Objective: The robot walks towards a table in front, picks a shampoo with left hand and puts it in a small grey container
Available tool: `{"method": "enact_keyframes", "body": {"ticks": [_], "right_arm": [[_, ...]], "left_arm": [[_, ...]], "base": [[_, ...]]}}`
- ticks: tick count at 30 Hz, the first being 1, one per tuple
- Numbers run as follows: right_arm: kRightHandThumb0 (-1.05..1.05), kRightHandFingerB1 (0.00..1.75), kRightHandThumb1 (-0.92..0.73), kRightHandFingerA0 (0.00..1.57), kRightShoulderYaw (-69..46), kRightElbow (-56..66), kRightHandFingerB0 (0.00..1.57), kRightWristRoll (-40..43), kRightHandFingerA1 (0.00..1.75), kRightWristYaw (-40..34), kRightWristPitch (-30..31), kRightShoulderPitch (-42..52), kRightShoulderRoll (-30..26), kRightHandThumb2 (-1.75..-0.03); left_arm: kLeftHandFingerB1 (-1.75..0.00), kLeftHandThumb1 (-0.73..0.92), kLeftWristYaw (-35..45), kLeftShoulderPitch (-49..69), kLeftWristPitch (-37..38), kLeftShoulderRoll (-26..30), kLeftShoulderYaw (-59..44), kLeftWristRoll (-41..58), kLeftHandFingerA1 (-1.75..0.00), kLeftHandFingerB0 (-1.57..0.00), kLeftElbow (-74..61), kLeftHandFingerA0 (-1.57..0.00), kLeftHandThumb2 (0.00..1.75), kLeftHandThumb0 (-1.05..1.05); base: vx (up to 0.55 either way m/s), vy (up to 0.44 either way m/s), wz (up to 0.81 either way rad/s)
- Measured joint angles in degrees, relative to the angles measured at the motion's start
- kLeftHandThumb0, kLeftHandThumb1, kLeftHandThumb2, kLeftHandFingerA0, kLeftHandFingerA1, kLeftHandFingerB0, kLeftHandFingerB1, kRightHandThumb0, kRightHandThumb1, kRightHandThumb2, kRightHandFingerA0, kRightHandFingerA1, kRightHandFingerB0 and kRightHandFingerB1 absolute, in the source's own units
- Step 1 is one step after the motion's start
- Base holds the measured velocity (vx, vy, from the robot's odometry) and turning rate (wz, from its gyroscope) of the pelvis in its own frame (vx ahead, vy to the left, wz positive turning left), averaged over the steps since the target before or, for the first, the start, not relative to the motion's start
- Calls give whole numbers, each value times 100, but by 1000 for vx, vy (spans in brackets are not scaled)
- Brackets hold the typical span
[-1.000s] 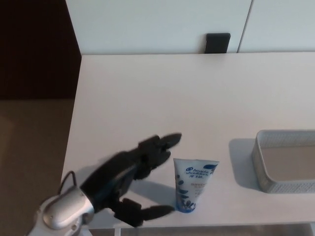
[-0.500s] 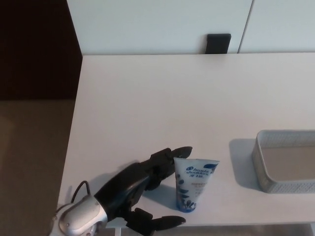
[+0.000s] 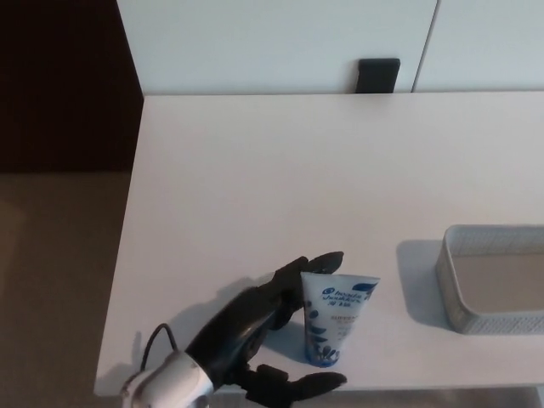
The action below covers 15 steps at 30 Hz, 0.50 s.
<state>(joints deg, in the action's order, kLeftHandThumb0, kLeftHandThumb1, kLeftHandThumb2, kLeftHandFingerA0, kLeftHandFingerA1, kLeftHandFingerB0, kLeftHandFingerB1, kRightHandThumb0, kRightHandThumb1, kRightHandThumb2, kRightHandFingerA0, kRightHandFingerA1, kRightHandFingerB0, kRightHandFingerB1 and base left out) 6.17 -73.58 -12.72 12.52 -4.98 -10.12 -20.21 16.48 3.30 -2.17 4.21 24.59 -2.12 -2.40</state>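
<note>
Nearest, at the front edge of the white worktop (image 3: 255, 170), the robot's black left hand (image 3: 255, 327) is spread wide and holds nothing yet. Its two thick fingers (image 3: 313, 263) reach to the upper left corner of the tube and its thumb (image 3: 297, 387) lies below the cap end, so the hand brackets the tube from the left; whether any pad touches it cannot be told. The white and blue plastic shampoo tube (image 3: 333, 316) sits just right of the hand, broad crimped end away from the robot and narrow cap end toward it; whether it lies flat or stands on its cap is unclear. It probably handles as light, soft-walled and smooth, liable to squash and slip, so the firmer lower body near the cap seems the better place to grip. Its blue logo appears to read "head & shoulders"; the smaller print is illegible. Well to the right stands the small grey mesh container (image 3: 450, 293), empty as far as shown. A black rectangular object (image 3: 378, 75) sits beyond the far edge.
</note>
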Motion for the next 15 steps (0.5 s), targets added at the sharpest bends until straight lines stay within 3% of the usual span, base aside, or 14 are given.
{"method": "enact_keyframes", "body": {"ticks": [1, 2, 3, 4, 5, 10, 11, 12, 13, 14, 15], "right_arm": [[-28, 37, -71, 59, 4, 0, 47, -9, 41, 0, 0, 2, 0, -61], [-27, 37, -72, 58, 6, 0, 47, -14, 42, 0, 0, 3, 0, -61], [-27, 37, -72, 58, 7, 0, 47, -20, 42, -1, -1, 3, 0, -61], [-29, 37, -71, 57, 7, 1, 46, -25, 42, 0, -5, 4, 0, -61], [-29, 37, -70, 56, 5, 2, 46, -28, 41, 0, -11, 6, 0, -61], [-29, 37, -70, 56, -26, 51, 46, -19, 41, 35, -36, 5, 20, -61], [-28, 37, -71, 54, -31, 61, 45, -18, 42, 42, -40, 5, 21, -61], [-28, 37, -72, 52, -38, 71, 44, -17, 41, 49, -42, 5, 22, -62], [-28, 37, -72, 52, -63, 87, 44, -6, 41, 65, -44, 5, 22, -62], [-27, 37, -72, 51, -111, 125, 43, 17, 41, 103, -49, -14, 24, -62], [-27, 37, -72, 51, -145, 151, 43, 34, 41, 127, -57, -38, 27, -62]], "left_arm": [[-12, 44, -131, 14, -2, -89, 12, -88, -48, -3, 15, -24, 80, -75], [-22, 44, -216, 21, -3, -150, 25, -152, -56, -7, 24, -47, 78, -69], [-22, 44, -302, 31, -4, -197, 39, -216, -56, -7, 29, -47, 78, -69], [-30, 72, -410, 36, -4, -257, 54, -294, -74, -23, 56, -118, 63, -33], [-42, 86, -537, 28, -4, -343, 50, -365, -130, -67, 84, -124, 66, -16], [-42, 86, -1040, -44, -75, -874, -1, -574, -130, -67, 402, -124, 66, -16], [-120, 65, -1117, -54, -89, -930, -15, -604, -136, -100, 446, -120, 101, -15], [-112, 59, -1200, -67, -100, -982, -30, -642, -126, -103, 481, -128, 112, -16], [-112, 59, -1284, -111, -87, -1051, -42, -679, -126, -103, 580, -128, 112, -16], [-132, 65, -1414, -195, -58, -1147, -60, -734, -148, -88, 703, -113, 97, -19], [-132, 65, -1502, -229, -40, -1201, -68, -784, -148, -88, 760, -113, 97, -19]], "base": [[0, 0, 0], [0, 0, 0], [0, 0, 0], [0, 0, 0], [0, 0, 0], [0, 0, 0], [0, 0, 0], [0, 0, 0], [0, 0, 0], [0, 0, 0], [0, 0, 0]]}}
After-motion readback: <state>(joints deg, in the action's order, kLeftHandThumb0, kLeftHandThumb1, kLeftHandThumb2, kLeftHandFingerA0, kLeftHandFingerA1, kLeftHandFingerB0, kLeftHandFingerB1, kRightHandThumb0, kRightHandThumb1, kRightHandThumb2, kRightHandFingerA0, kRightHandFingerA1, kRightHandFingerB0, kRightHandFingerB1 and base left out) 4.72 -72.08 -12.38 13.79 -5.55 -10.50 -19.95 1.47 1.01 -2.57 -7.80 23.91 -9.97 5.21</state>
